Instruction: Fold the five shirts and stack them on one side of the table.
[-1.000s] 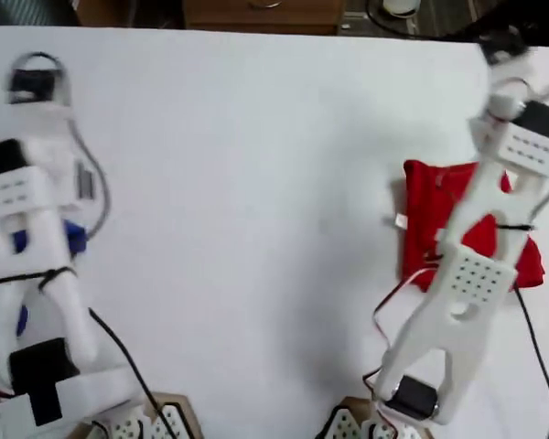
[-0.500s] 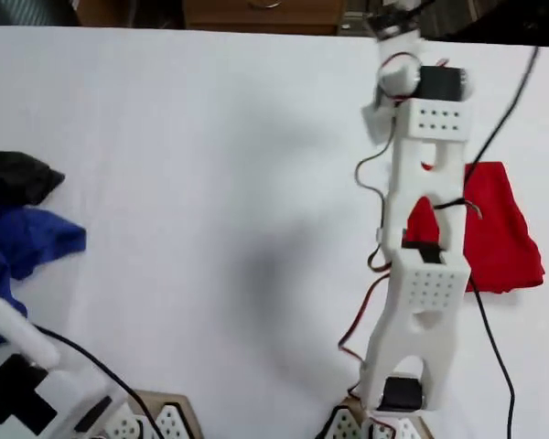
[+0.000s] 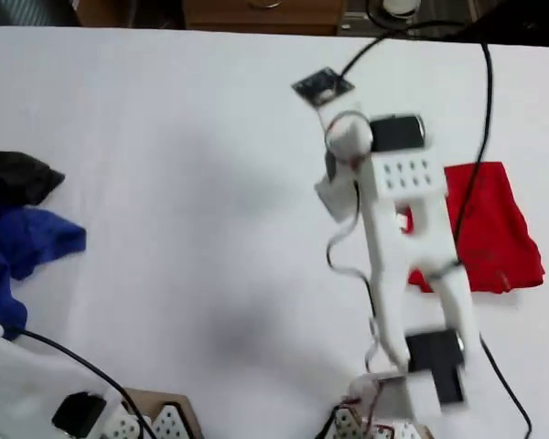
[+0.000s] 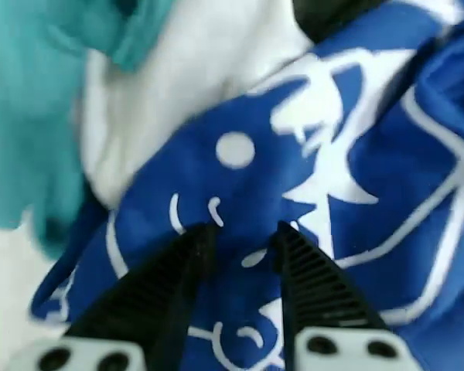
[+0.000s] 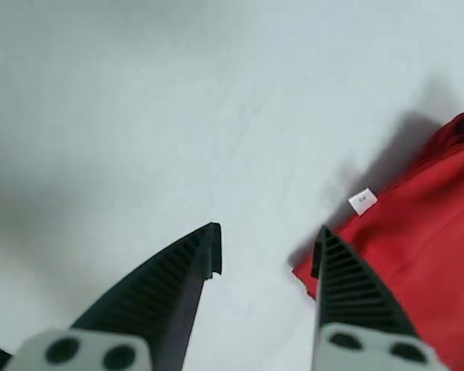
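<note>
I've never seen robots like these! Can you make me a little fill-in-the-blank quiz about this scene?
The neatly folded shirt is ___. The left gripper hangs above a ___ printed shirt. The right gripper is ___, holding nothing. Missing words: red; blue; open.

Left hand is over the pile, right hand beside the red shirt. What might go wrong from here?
The left hand hangs open over the blue shirt, bunched against the teal shirt and white shirt; a pinch may catch several. The right hand sits open beside the folded red shirt, and a cable crosses that shirt; either may drag it.
</note>
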